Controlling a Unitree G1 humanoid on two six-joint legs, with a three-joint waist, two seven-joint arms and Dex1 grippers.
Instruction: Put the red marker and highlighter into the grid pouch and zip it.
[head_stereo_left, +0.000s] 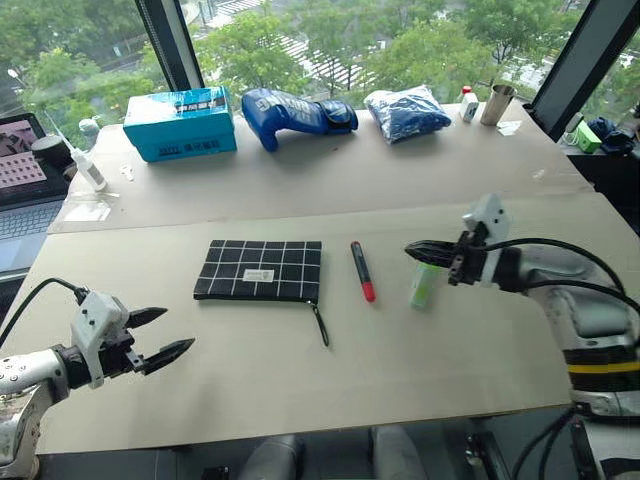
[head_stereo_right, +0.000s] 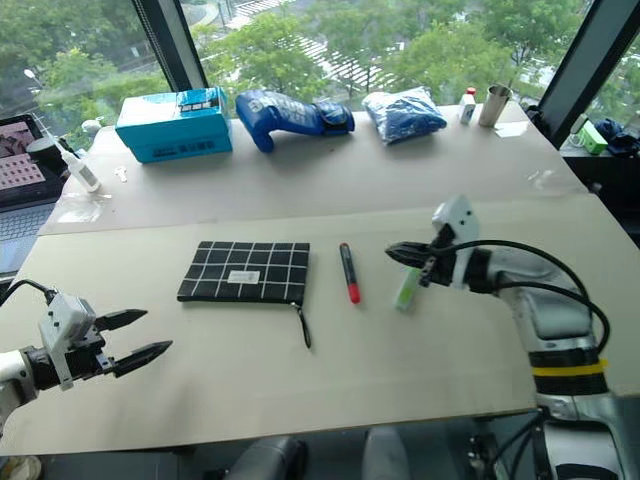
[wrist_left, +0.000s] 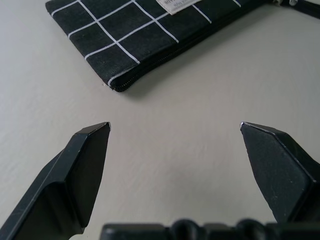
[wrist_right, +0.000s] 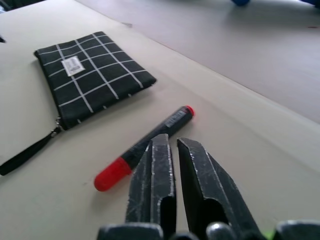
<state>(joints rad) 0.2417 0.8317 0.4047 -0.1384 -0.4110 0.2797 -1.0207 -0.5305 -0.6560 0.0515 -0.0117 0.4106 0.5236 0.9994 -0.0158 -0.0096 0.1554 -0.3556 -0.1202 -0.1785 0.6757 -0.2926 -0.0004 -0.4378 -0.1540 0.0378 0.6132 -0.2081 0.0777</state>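
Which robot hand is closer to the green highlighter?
The right. The right hand, slightly open and empty, hovers just over the highlighter, not holding it. The left hand is open, far off past the grid pouch.

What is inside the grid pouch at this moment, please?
That cannot be seen: the grid pouch lies flat and looks closed, so its fabric covers the inside. The red marker and the highlighter both lie outside it on the table.
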